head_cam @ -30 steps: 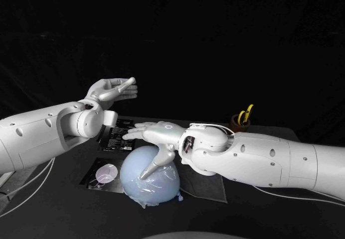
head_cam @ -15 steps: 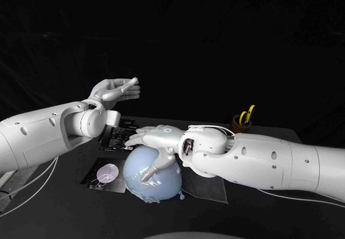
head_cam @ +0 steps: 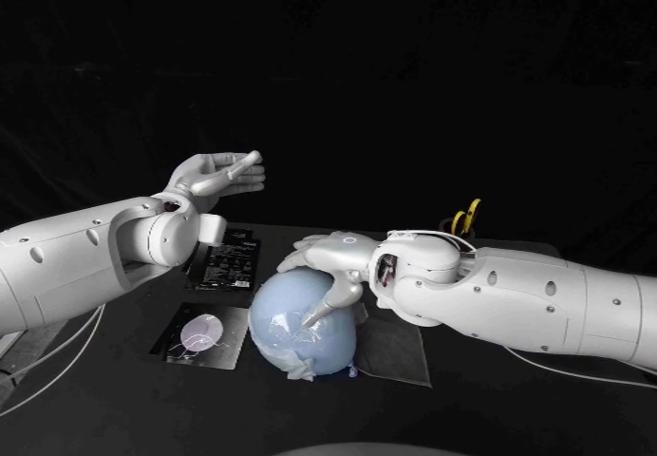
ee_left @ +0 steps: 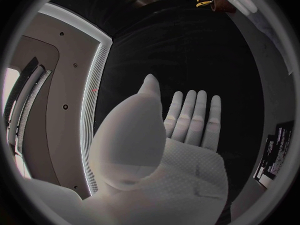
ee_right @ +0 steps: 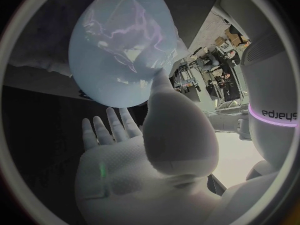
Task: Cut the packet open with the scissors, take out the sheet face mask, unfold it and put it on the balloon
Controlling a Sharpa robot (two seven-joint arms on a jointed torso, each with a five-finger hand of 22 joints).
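Observation:
A pale blue balloon (head_cam: 304, 318) lies on the table in the head view, with the glossy sheet mask (head_cam: 312, 342) draped over its near side. My right hand (head_cam: 333, 263) rests on the balloon's top, fingers spread, one finger pressing down on the mask. In the right wrist view the balloon (ee_right: 115, 40) and wrinkled mask (ee_right: 134, 27) sit just beyond that hand (ee_right: 140, 150). My left hand (head_cam: 216, 175) hangs high above the table's back left, fingers apart and holding nothing; the left wrist view shows its flat palm (ee_left: 181, 135). The black packet (head_cam: 226, 262) lies flat behind the balloon.
Yellow-handled scissors (head_cam: 467, 220) stand in a brown cup (head_cam: 456, 231) at the back right, also seen as scissors (ee_left: 208, 1). A second dark sheet with a shiny oval (head_cam: 203, 334) lies left of the balloon. A grey mat (head_cam: 397, 356) lies under it.
The balloon has rolled a little to the right with my right hand moving along on top of it. The left hand stays raised.

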